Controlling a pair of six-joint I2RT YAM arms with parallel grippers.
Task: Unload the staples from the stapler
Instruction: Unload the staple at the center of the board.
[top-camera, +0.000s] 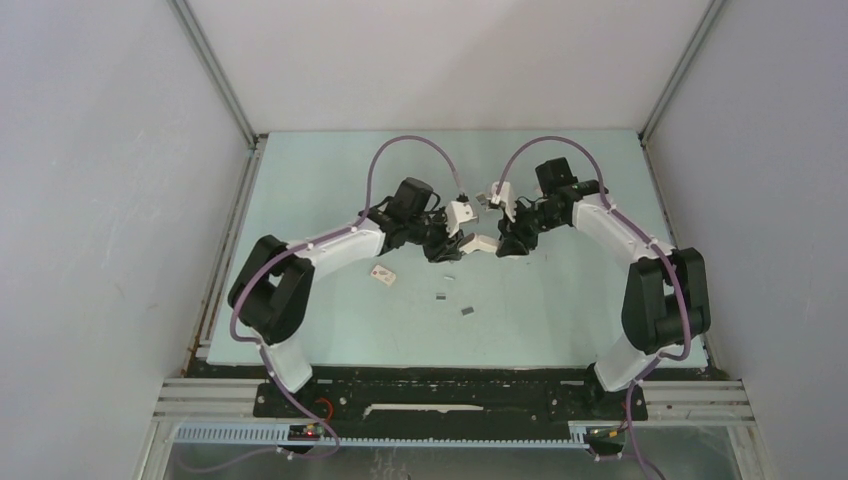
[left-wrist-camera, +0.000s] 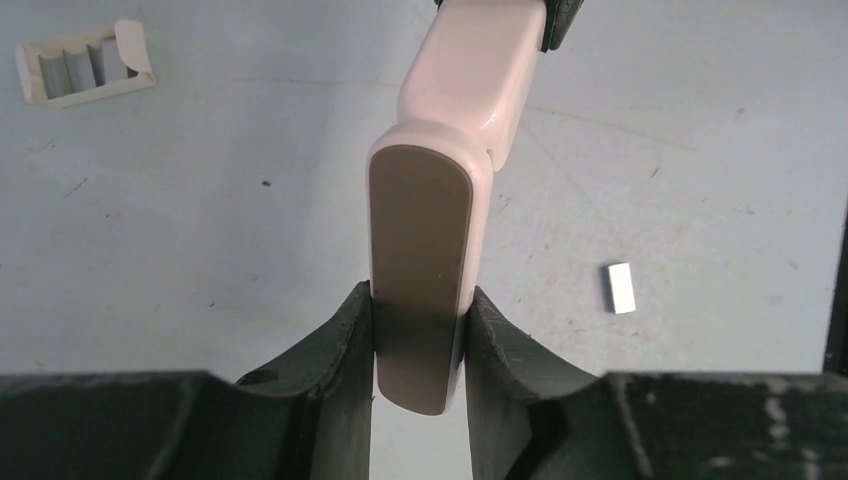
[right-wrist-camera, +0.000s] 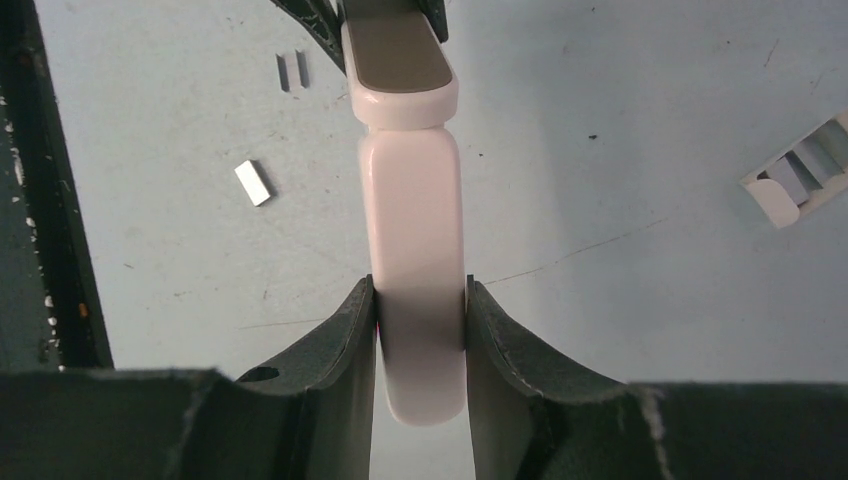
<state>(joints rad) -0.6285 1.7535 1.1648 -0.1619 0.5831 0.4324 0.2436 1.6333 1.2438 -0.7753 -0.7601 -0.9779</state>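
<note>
Light: bright, even | shadows: soft | glare: stapler (left-wrist-camera: 425, 230) | blur: near fingers (left-wrist-camera: 330, 375)

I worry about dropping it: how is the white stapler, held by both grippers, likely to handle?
The stapler looks glossy and rounded, so it may slip in a grip. It bends at its hinge, so the halves will probably swing, not stay stiff. Small and seemingly plastic, it is likely light.

The pale green counter (top-camera: 560, 300) shows scuffs and fine scratches across its surface. An open white cardboard box (top-camera: 383, 275), with grey strips in its compartments, lies flat on it toward the back, slightly right of centre. Loose staples (top-camera: 467, 311), in short grey strips, lie near the centre, apart from the box.
</note>
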